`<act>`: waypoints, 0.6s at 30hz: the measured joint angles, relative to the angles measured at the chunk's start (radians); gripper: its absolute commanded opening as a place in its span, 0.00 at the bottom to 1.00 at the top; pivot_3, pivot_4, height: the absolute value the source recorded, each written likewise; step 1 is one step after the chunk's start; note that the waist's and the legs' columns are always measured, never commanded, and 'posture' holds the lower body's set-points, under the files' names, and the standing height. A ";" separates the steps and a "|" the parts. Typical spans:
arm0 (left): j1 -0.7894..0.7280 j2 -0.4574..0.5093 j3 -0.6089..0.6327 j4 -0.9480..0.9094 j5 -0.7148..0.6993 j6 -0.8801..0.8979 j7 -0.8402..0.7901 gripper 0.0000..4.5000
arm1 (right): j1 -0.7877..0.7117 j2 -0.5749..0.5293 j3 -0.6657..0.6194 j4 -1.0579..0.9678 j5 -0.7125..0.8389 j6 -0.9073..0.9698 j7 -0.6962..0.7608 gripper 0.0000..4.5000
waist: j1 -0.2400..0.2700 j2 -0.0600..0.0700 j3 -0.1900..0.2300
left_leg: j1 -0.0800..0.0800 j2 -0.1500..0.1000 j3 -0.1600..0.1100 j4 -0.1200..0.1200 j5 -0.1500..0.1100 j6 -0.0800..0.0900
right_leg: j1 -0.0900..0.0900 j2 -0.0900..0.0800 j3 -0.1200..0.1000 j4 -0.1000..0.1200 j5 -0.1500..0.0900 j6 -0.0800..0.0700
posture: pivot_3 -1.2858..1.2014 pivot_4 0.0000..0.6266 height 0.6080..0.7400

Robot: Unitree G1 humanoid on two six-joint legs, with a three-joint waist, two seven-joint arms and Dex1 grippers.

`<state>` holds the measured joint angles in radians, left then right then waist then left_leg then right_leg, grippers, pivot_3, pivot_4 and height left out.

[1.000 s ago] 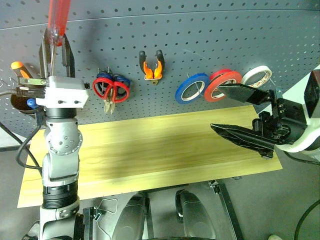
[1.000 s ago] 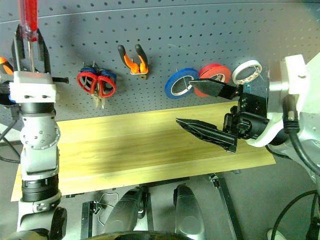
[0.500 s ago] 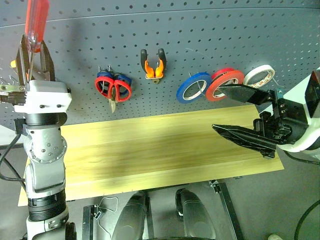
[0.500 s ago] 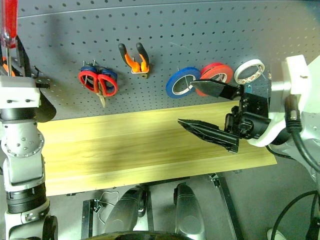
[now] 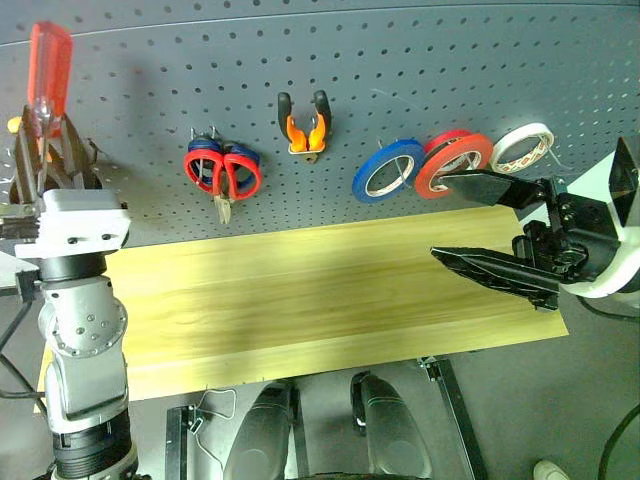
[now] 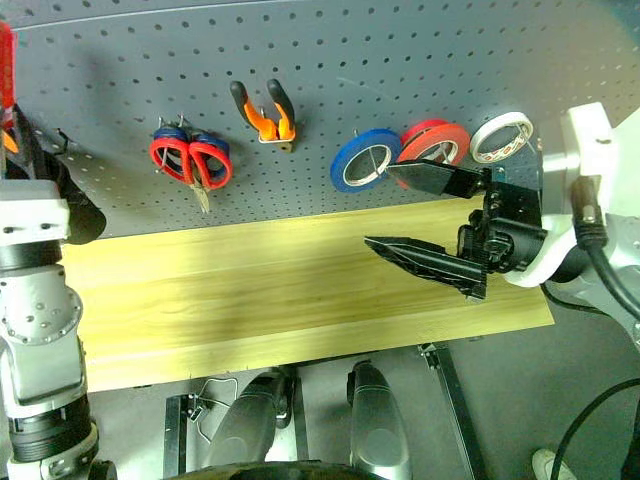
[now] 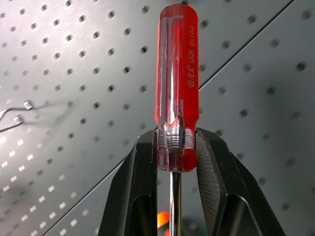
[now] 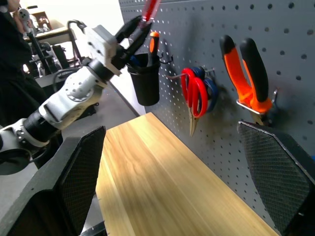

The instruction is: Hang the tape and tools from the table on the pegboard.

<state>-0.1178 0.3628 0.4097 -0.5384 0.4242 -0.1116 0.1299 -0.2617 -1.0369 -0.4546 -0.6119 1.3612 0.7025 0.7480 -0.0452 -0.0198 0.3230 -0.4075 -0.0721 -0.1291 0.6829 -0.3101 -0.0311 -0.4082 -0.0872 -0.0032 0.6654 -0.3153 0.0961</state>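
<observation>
- Left eye view: the pegboard [image 5: 400, 90] serves as the landmark, a dark grey panel with a grid of holes standing behind the table [image 5: 300, 300], whose light yellow planks run along its lower edge.
- The left gripper [image 5: 45, 150] is raised in front of the pegboard's left end, clenched on the small red-handled screwdriver [image 5: 48, 65]; the handle points up past the fingers and the thin shaft runs down between them.
- In the left wrist view the black fingers [image 7: 142, 182] pinch the lower end of the clear red handle, with the pegboard's holes behind it and a bare wire hook [image 7: 17, 115] on the board off to one side.
- A black cup [image 8: 146, 76] hangs at the pegboard's left end, just beside the left gripper, with the bigger orange-and-black-handled screwdriver [image 8: 153, 42] standing in it.
- The red-handled scissors [image 5: 232, 175] hang on the pegboard left of its middle, blades down, overlapping the blue-handled scissors [image 5: 203, 160].
- The orange-and-black-handled pliers [image 5: 305, 125] hang near the pegboard's middle, handles up.
- Right of the middle hang three rolls in a row: the blue roll [image 5: 385, 170], the red tape [image 5: 452, 160] and the white roll [image 5: 520, 147].
- The right gripper [image 5: 490, 225] is released, its fingers spread wide and holding nothing, level in front of the pegboard's right end and over the table's right edge; its upper finger crosses in front of the lower part of the red tape.
</observation>
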 measured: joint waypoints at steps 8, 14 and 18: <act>0.023 0.000 0.022 -0.005 0.013 0.008 0.011 0.16 | -0.021 -0.007 -0.001 0.026 -0.003 0.016 0.026 1.00 | 0.000 0.000 0.003 | 0.000 0.000 0.000 0.000 0.000 0.001 | 0.000 0.000 0.000 0.000 0.000 0.000 | 0.45 0.57 0.89; -0.043 0.001 0.008 0.016 0.005 0.005 0.019 0.16 | -0.021 -0.007 0.000 0.027 -0.013 0.019 0.028 1.00 | 0.001 0.000 0.003 | -0.001 0.000 0.000 0.000 0.000 0.000 | 0.000 0.000 0.000 0.000 0.000 0.000 | 0.45 0.55 0.89; -0.087 0.010 -0.002 0.017 -0.001 0.007 0.015 0.16 | -0.020 -0.006 0.000 0.027 -0.021 0.019 0.028 1.00 | 0.000 0.000 0.003 | -0.001 0.000 0.000 0.000 0.000 -0.001 | -0.001 0.000 0.000 0.000 0.000 0.000 | 0.45 0.56 0.89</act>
<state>-0.2049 0.3732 0.4081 -0.5216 0.4228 -0.1050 0.1445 -0.2817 -1.0426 -0.4549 -0.5853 1.3406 0.7218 0.7760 -0.0456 -0.0194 0.3264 -0.4082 -0.0722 -0.1288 0.6827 -0.3097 -0.0318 -0.4088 -0.0872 -0.0036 0.6651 -0.3152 0.0962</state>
